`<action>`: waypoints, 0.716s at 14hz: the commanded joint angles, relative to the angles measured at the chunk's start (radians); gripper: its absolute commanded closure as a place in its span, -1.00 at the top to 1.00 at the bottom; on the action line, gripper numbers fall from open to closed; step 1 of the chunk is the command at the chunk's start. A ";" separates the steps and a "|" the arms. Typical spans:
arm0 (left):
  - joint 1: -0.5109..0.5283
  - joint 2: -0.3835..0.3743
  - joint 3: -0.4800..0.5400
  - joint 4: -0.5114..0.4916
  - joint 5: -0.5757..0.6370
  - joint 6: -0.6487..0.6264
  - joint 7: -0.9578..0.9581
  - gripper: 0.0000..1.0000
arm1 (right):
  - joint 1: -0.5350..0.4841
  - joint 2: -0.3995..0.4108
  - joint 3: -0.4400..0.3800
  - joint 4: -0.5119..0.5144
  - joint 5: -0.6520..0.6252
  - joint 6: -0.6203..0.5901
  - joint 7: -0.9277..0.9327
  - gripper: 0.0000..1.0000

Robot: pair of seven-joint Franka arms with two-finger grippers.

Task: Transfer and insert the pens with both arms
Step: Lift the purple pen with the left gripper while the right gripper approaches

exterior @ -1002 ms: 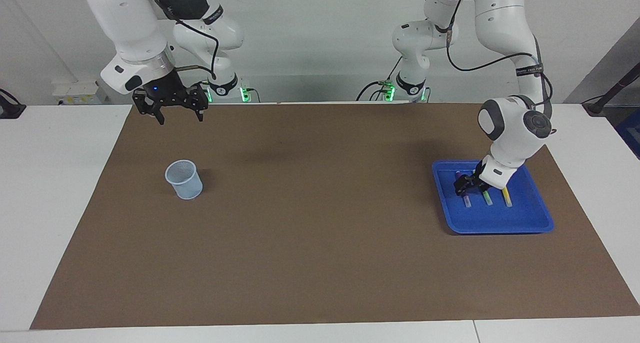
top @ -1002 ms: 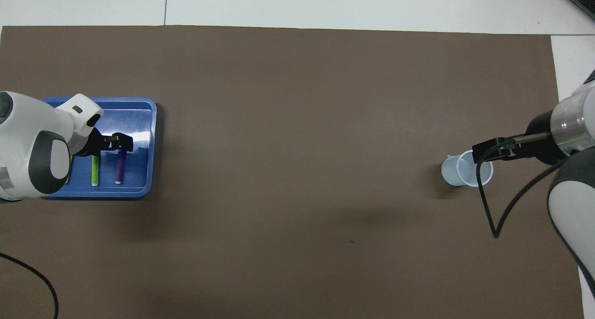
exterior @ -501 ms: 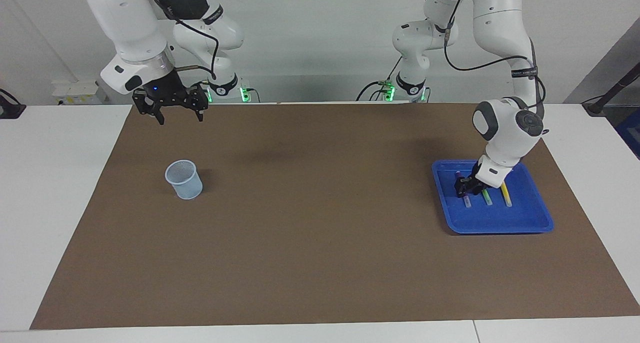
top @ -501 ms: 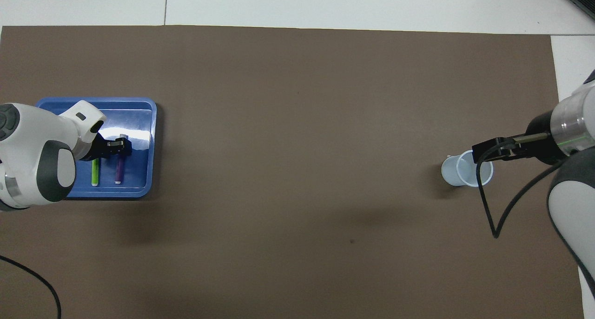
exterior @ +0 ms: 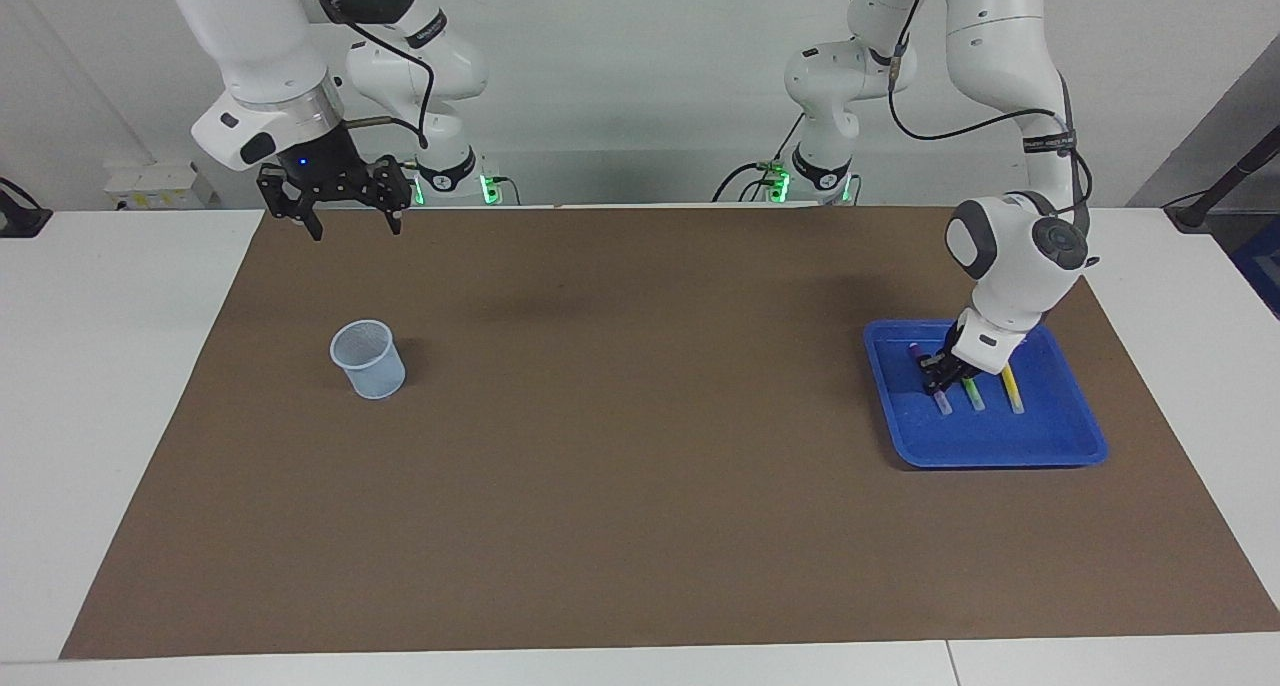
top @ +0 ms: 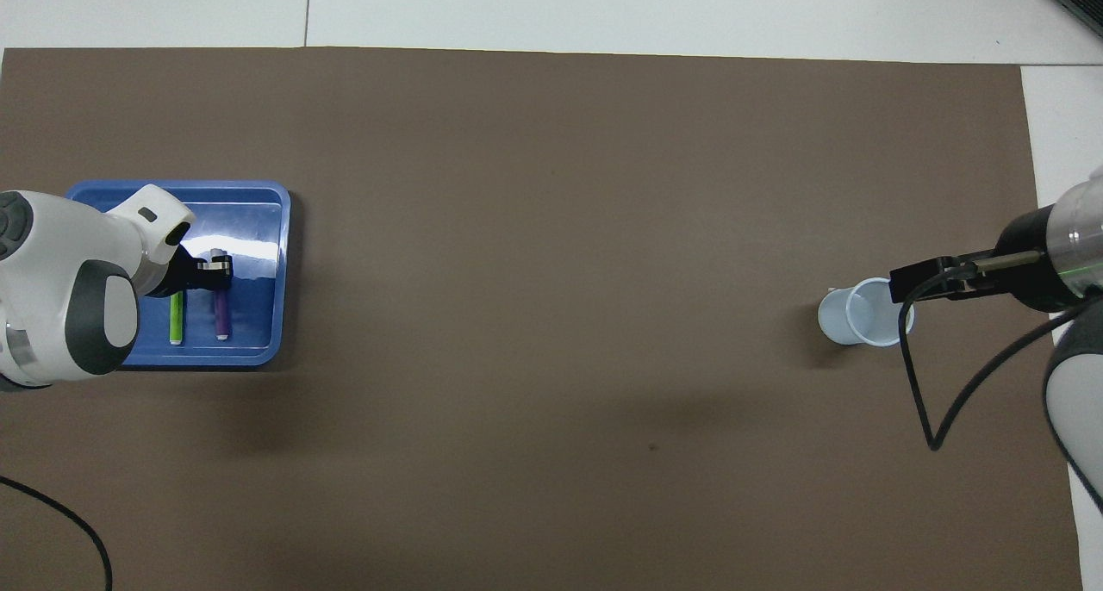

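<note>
The step in hand is the first pickup. The left arm's black two-finger claw (exterior: pixel 938 374) is down inside the shallow blue plastic tray (exterior: pixel 1060 446) and pinched tight on the slim purple marker pen (top: pixel 221 311), which still lies flat on the tray floor. The green marker pen (top: pixel 176 320) lies just beside it in the tray, the yellow marker pen (exterior: pixel 1013 393) beside that. The right arm's black claw (exterior: pixel 345 206) waits, spread wide, above the brown mat near the pale plastic cup (exterior: pixel 369 359), well apart from the tray. Next comes a straight lift clear of the tray's rim, then a carry toward the cup for a handover.
</note>
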 commanded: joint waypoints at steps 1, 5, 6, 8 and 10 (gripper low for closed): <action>0.000 0.009 -0.003 -0.025 -0.015 0.030 -0.016 -1.00 | -0.025 -0.014 -0.001 0.003 0.016 0.005 -0.012 1.00; -0.012 0.005 -0.004 0.051 -0.056 -0.084 -0.053 -1.00 | -0.019 -0.044 0.005 -0.046 0.067 -0.021 -0.108 1.00; -0.012 0.000 -0.009 0.080 -0.066 -0.133 -0.079 -1.00 | -0.019 -0.049 0.003 -0.054 0.134 -0.031 -0.127 1.00; -0.013 -0.014 -0.016 0.137 -0.066 -0.233 -0.149 -1.00 | -0.018 -0.051 0.010 -0.057 0.153 -0.027 -0.128 1.00; -0.012 -0.031 -0.044 0.171 -0.073 -0.295 -0.214 -1.00 | 0.005 -0.054 0.017 -0.062 0.155 -0.022 -0.136 1.00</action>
